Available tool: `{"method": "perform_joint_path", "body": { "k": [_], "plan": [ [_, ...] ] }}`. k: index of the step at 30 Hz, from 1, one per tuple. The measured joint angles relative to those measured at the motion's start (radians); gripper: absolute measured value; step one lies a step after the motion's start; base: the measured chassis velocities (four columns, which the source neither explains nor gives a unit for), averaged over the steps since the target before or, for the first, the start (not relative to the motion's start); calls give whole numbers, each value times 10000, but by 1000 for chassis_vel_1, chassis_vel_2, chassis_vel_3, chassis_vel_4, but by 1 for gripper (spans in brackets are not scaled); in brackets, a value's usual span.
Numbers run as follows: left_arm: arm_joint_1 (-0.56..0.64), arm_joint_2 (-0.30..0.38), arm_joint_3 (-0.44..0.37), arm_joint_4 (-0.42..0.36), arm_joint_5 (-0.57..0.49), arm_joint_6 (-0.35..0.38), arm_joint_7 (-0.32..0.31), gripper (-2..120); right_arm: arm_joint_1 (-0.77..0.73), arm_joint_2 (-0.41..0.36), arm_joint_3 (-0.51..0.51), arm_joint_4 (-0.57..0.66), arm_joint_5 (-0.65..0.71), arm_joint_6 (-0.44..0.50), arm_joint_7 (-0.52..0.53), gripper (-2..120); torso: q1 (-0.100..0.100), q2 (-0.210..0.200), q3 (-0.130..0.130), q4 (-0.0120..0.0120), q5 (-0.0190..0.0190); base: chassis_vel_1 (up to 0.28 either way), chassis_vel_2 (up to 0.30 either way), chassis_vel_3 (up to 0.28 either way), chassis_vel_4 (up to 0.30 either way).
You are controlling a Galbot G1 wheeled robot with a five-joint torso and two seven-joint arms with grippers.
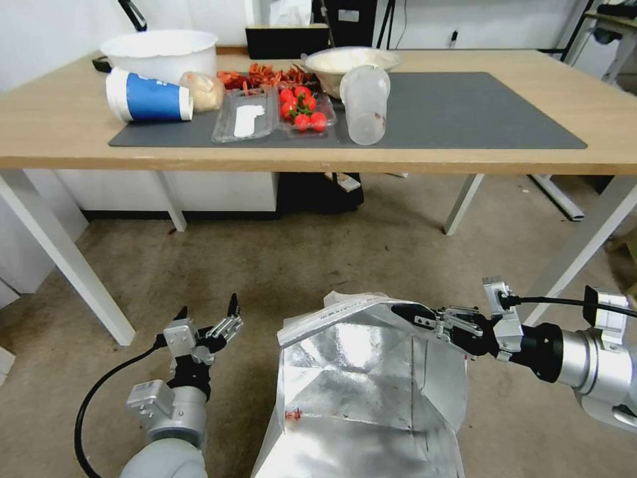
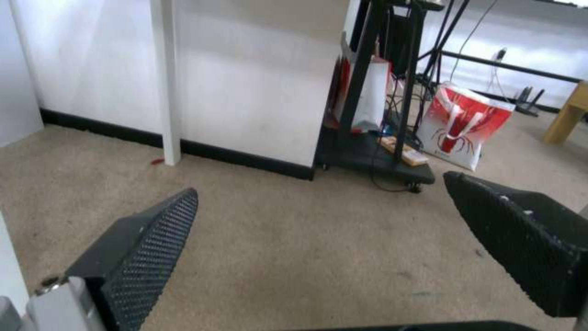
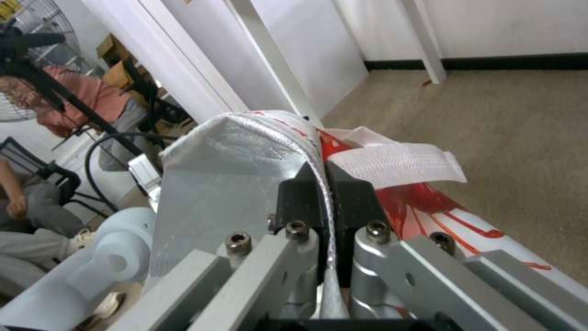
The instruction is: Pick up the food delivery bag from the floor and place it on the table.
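Observation:
The food delivery bag (image 1: 361, 392) stands open on the carpet just in front of me, its silver foil lining facing up. My right gripper (image 1: 405, 311) is shut on the bag's upper rim at the far right side. In the right wrist view the fingers (image 3: 294, 193) pinch the foil edge, with a white strap handle (image 3: 392, 161) and the red-and-white outer wall (image 3: 441, 216) beside them. My left gripper (image 1: 208, 307) hovers open above the carpet, left of the bag and apart from it; nothing is between its fingers (image 2: 153, 239). The table (image 1: 60, 133) stands beyond the bag.
The left half of the dark grey mat (image 1: 464, 113) holds a tipped blue-white cup (image 1: 149, 98), tomato tray (image 1: 304, 109), clear tumbler (image 1: 365, 103) and bowls (image 1: 162, 53). White table legs (image 1: 66, 265) (image 1: 580, 245) flank the bag. Another red-and-white bag (image 2: 466, 124) stands by a black cart (image 2: 374, 151).

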Motion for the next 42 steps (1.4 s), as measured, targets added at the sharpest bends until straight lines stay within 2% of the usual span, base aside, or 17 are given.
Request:
{"method": "perform_joint_path", "body": {
  "k": [15, 42],
  "plan": [
    [53, -13, -19, -47, 15, -36, 14, 100, -25, -34, 55, 181, 54, -11, -93, 0, 120, 632, 508, 0, 0, 0, 0, 0, 0],
    [67, -60, 12, -12, 39, -49, 2, 100, -52, 2, 73, 273, 43, -27, -186, 0, 427, 1673, 1242, 0, 0, 0, 0, 0, 0]
  ]
}}
